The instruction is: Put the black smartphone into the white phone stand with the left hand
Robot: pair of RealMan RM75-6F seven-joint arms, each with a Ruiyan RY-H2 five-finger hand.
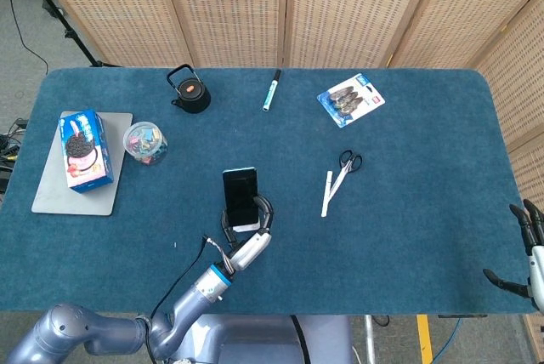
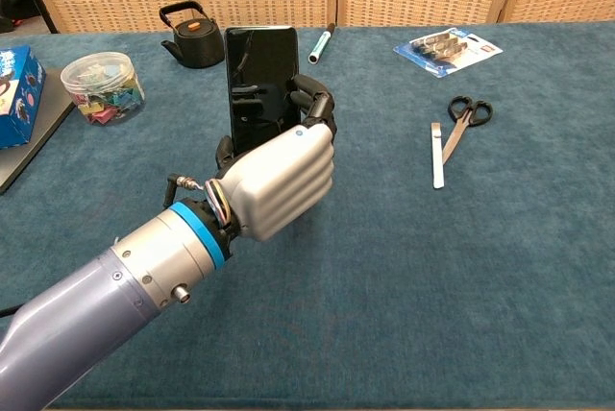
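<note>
My left hand (image 2: 274, 181) grips the black smartphone (image 2: 261, 75) and holds it upright, screen facing me. Dark fingers (image 2: 315, 108) wrap the phone's right edge. From the head view the smartphone (image 1: 240, 196) stands near the table's middle front, with the left hand (image 1: 248, 249) at its lower end. A small white piece of the phone stand (image 1: 247, 227) shows at the phone's bottom edge; the chest view hides the stand behind the hand. My right hand (image 1: 529, 249) hangs at the far right table edge, fingers spread, holding nothing.
A black kettle (image 1: 189, 90), a marker (image 1: 271, 89) and a blister pack (image 1: 350, 99) lie at the back. A jar of clips (image 1: 145, 143) and a cookie box (image 1: 83, 149) on a grey mat (image 1: 51, 198) sit left. Scissors (image 1: 348, 162) and a white strip (image 1: 326, 193) lie right of the phone.
</note>
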